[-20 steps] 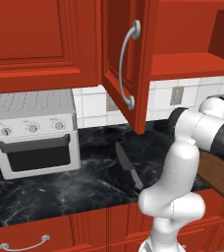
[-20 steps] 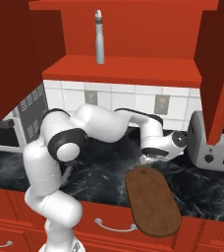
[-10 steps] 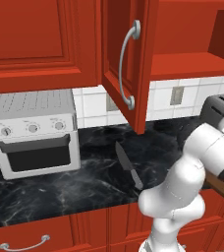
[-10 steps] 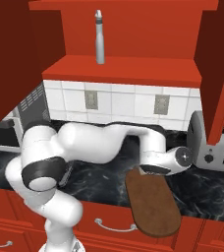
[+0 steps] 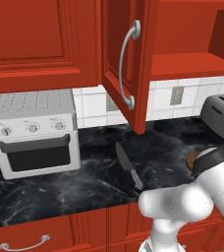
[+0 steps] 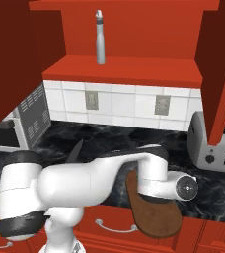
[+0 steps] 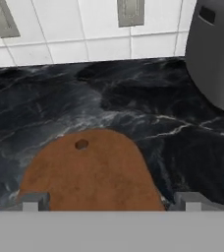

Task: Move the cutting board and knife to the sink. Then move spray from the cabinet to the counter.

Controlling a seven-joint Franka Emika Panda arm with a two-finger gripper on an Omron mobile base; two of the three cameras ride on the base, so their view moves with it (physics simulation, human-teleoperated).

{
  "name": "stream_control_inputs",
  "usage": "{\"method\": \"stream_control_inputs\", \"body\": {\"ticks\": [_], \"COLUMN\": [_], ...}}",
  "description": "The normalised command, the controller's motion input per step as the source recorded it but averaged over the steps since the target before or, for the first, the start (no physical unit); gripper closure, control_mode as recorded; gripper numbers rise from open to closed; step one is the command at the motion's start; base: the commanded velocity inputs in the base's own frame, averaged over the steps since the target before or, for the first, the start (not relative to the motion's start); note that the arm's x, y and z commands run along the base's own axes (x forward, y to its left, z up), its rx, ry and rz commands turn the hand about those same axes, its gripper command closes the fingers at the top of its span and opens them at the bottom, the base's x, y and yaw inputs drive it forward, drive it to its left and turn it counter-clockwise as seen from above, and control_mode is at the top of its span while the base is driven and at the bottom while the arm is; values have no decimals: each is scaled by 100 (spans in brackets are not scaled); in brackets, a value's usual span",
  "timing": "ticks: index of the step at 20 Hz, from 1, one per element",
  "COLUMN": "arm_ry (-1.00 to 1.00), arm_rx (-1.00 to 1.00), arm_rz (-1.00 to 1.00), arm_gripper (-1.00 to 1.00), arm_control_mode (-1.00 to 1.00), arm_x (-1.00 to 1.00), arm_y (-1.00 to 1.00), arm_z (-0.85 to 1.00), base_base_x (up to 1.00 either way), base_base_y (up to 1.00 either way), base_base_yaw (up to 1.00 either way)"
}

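Hand view: tool (image 7: 109, 202) spread wide, released; cutting board (image 7: 89, 172) between 2 fingertips, on counter (image 7: 133, 108).

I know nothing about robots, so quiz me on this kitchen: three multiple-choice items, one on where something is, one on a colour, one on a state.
1. Where does the spray stand?
A. on the open cabinet's shelf
B. beside the toaster
C. on the cutting board

2. What colour is the cutting board?
A. white
B. dark brown
C. green

3. How are the gripper jaws set?
A. shut on the knife
B. shut on the board
C. open, on either side of the board's end

Key:
1 A: the right base view shows it upright on the red shelf of the cabinet.
2 B: it looks brown in the hand view.
3 C: the two tips stand wide apart there, and the knife lies alone on the counter.
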Motion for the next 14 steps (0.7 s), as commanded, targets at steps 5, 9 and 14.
{"method": "stream_control_inputs", "body": {"ticks": [5,9,14], "arm_ry": [0,0,0], "arm_rx": [32,35,39], "arm_rz": [-30,-27,-21], "arm_gripper": [-100,-100,-100], "arm_control_mode": [-100,-100,-100], "arm_x": [-55,-67,-87], "arm_y": [-47,-55,-35], "arm_z": [29,26,5], "base_base_x": [0,0,0], "base_base_y": [0,0,0], "base_base_yaw": [0,0,0]}}
